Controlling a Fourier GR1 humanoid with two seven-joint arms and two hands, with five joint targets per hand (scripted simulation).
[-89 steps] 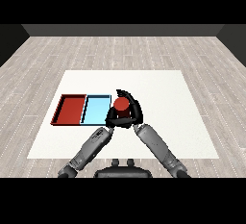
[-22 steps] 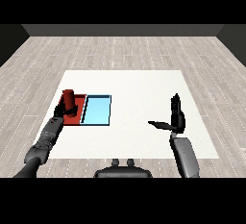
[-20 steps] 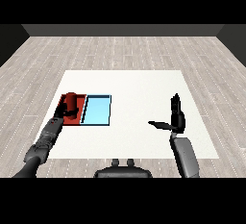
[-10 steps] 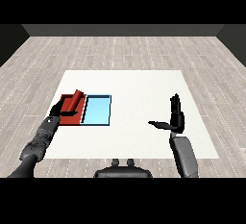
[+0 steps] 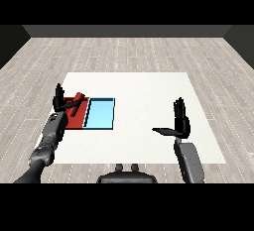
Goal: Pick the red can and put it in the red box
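Observation:
The red can (image 5: 78,99) lies tipped on its side at the far end of the red tray (image 5: 74,120), on the left of the table. My left hand (image 5: 60,102) is just left of the can, fingers straight up and open, with the thumb reaching toward the can. I cannot tell whether the thumb touches it. My right hand (image 5: 180,122) hovers open over the right side of the table, far from both trays, holding nothing.
The light blue tray (image 5: 100,114) lies directly right of the red tray, sharing a wall with it. The white table (image 5: 144,96) stretches between the trays and my right hand. A wooden floor surrounds the table.
The can stood upright at the red tray with my left hand at it; it has since tipped over. My left hand has opened. My right hand barely moved.

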